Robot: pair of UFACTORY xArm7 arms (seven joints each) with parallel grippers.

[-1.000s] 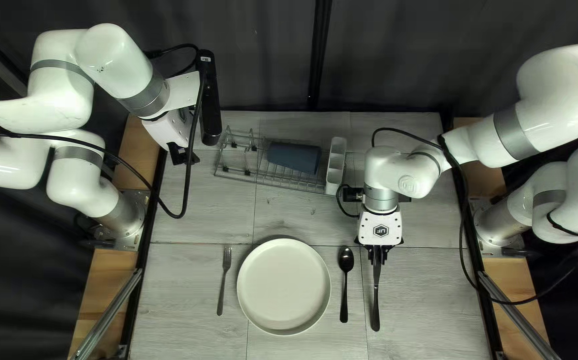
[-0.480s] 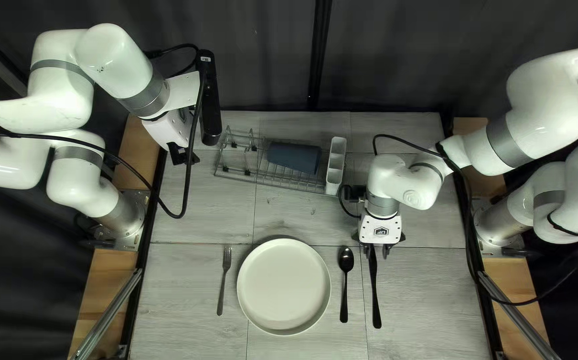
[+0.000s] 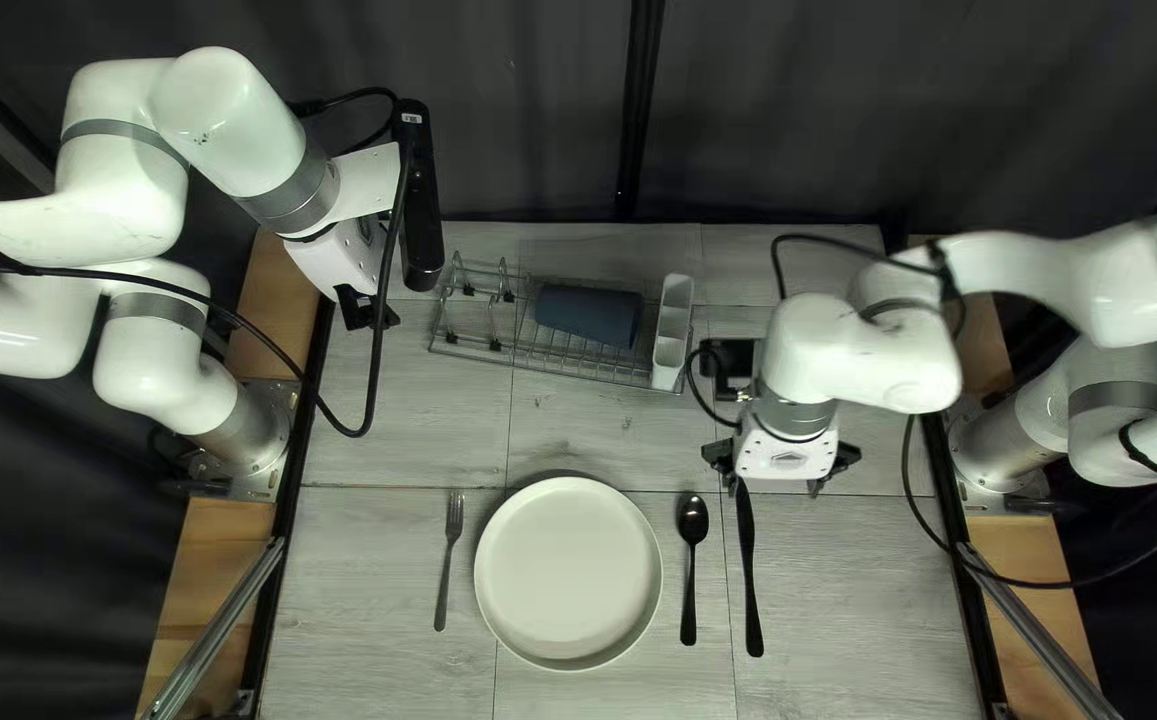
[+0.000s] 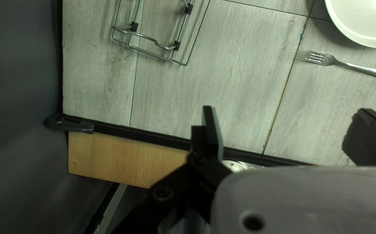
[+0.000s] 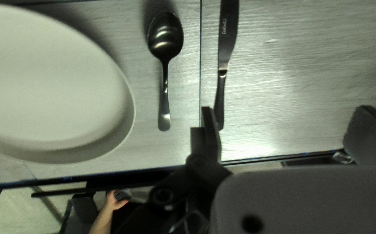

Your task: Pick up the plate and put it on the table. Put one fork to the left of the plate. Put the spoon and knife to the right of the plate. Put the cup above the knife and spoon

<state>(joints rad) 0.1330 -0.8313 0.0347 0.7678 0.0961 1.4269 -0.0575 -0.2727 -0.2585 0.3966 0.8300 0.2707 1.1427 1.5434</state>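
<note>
1. One round, pale plate (image 3: 568,574) with a raised rim, on a wood-grained table (image 3: 405,427).
2. At the plate's nine o'clock, one metal fork (image 3: 453,560); at three, one glossy dark spoon (image 3: 693,523), then one knife (image 3: 749,574).
3. At twelve, one wire rack (image 3: 482,350) holding one blue cup (image 3: 585,315) lying sideways; one white caddy (image 3: 672,334) at its three-o'clock end.
4. Two grippers, jaws apart: left gripper (image 3: 372,314) at eleven, right gripper (image 3: 778,486) at two.

From my end I see a cream plate (image 3: 568,574), a silver fork (image 3: 450,550) left of it, a black spoon (image 3: 692,520) and knife (image 3: 749,574) right of it, a slate-blue cup (image 3: 588,315) beyond it, and a grey wood-grain table (image 3: 378,560) under it.
</note>
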